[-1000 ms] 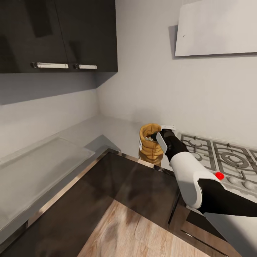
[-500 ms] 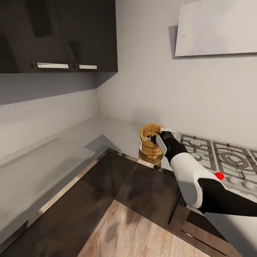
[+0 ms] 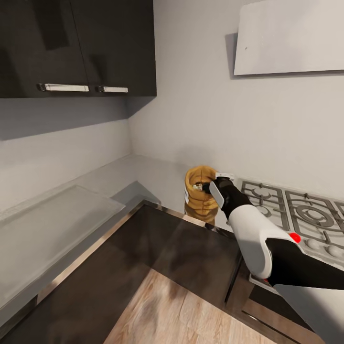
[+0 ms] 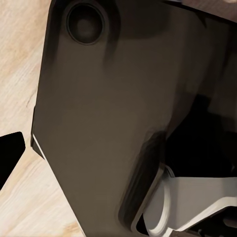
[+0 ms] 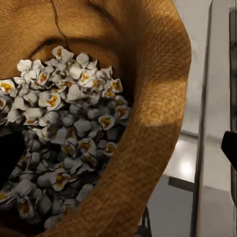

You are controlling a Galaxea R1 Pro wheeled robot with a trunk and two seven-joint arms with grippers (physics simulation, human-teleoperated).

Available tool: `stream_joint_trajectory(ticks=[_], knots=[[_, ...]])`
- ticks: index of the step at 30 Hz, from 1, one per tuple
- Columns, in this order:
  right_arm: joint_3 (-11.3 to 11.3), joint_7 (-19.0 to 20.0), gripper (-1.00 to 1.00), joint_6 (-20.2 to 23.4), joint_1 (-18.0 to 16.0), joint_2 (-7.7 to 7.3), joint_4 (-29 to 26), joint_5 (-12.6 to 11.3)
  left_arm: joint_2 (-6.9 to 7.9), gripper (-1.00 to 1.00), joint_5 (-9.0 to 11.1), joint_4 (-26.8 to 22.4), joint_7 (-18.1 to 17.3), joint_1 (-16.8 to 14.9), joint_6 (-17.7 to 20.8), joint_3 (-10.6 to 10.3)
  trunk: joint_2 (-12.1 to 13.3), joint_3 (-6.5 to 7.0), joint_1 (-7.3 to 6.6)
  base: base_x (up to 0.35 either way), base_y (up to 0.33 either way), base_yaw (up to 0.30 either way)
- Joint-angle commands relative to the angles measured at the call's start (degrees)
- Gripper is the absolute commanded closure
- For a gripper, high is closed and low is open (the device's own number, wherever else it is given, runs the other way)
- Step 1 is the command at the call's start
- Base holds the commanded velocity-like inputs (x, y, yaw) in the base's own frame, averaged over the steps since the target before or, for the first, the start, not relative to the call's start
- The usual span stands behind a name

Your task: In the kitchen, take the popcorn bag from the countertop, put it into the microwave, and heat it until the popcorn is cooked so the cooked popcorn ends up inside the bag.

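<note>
With the popcorn bag (image 3: 200, 195) as landmark: the countertop (image 3: 143, 174) lies bare to its left toward the corner, the hob grates (image 3: 286, 210) crowd its right, the right gripper (image 3: 206, 186) blocks its mouth, and dark wall cabinets (image 3: 76, 45) overhang well above-left.

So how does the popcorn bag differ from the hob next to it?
The popcorn bag is golden-tan, soft and crumpled; the hob is grey metal with rigid grates. The bag stands upright, small, popcorn inside; the hob lies flat and spreads far wider. Both sit on the countertop.
</note>
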Motion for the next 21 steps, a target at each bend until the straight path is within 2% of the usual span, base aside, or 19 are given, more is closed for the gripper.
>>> stream_joint_trajectory(ticks=[1,8,21], knots=[[-0.3,-0.07,-1.0,0.37,0.01,-0.21,0.36,0.1,-0.03,-1.0,0.28,-0.04,0.02,0.01,-0.05,0.02,-0.03,-0.07,0.01,0.005,-0.003,0.0],[-0.32,-0.23,-1.0,0.11,0.01,-2.33,0.4,0.01,-0.04,-1.0,0.28,-0.04,0.02,-0.01,-0.05,0.02,-0.03,-0.07,0.01,0.001,0.0,0.0],[-0.29,-0.14,-1.0,0.33,0.01,-2.53,0.44,-0.05,-0.05,-1.0,0.28,-0.04,0.02,0.01,-0.05,0.02,-0.03,-0.07,0.01,0.0,0.0,0.0]])
